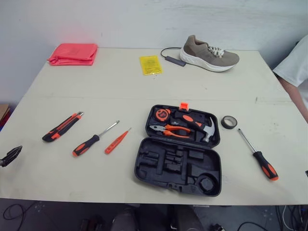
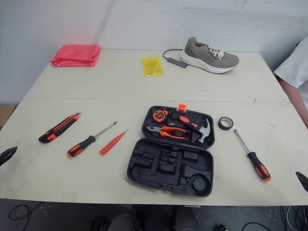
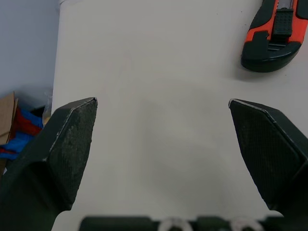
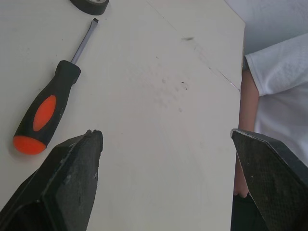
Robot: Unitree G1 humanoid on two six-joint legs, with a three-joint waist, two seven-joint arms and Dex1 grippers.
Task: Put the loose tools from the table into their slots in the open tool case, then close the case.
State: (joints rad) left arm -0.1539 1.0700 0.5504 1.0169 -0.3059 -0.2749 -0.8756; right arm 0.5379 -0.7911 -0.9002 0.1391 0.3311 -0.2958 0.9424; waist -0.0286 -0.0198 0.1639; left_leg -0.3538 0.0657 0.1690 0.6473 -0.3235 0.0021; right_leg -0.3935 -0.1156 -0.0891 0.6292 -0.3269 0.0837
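The black tool case (image 1: 159, 168) lies open at the table's front middle. Its far half holds a tape measure, pliers (image 1: 169, 129) and a hammer (image 1: 199, 125); the near half's slots are empty. To its left lie a utility knife (image 1: 62, 126), a screwdriver (image 1: 95, 138) and a thin orange tester screwdriver (image 1: 117, 141). To its right lie a black tape roll (image 1: 229, 122) and a larger screwdriver (image 1: 258, 155). My left gripper (image 3: 162, 101) is open over bare table near the knife (image 3: 274, 33). My right gripper (image 4: 163, 132) is open beside the larger screwdriver (image 4: 50, 103).
At the back of the table (image 1: 144, 91) sit a grey shoe (image 1: 209, 54), a folded pink cloth (image 1: 73, 53), a yellow packet (image 1: 150, 64) and a black cable. A person in a white sleeve (image 1: 296, 67) stands at the right edge.
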